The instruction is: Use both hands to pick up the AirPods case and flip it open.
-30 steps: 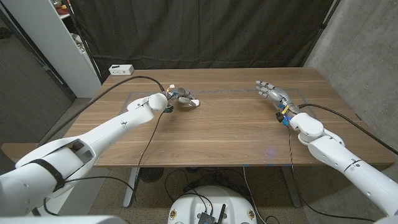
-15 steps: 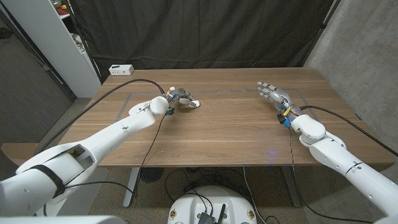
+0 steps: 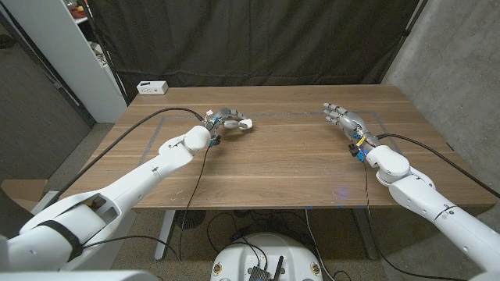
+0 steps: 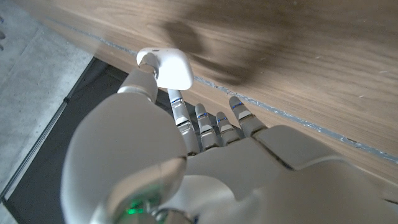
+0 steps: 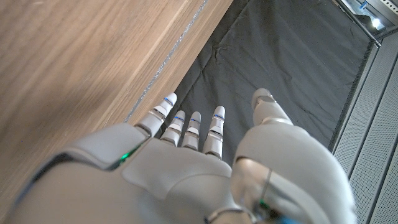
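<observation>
The white AirPods case (image 3: pixel 246 123) sits at the tips of my left hand (image 3: pixel 223 121), left of the table's middle and towards the far edge. In the left wrist view the case (image 4: pixel 171 67) is pinched between the thumb and the fingers of that hand (image 4: pixel 186 162), and its shadow lies on the wood apart from it. My right hand (image 3: pixel 344 119) stays over the table's far right part, well away from the case, fingers spread and holding nothing. Seen from the right wrist, the right hand (image 5: pixel 186 162) has straight fingers (image 5: pixel 163 106) reaching past the table's edge.
The wooden table (image 3: pixel 281 164) carries a faint taped line near its far edge. A small white box (image 3: pixel 152 87) stands at the far left corner. A black curtain hangs behind, a white shelf unit (image 3: pixel 62 47) at the left. Black cables trail along both arms.
My left hand has moved a little towards the far edge and to the right, carrying the case with it. The right hand has hardly moved.
</observation>
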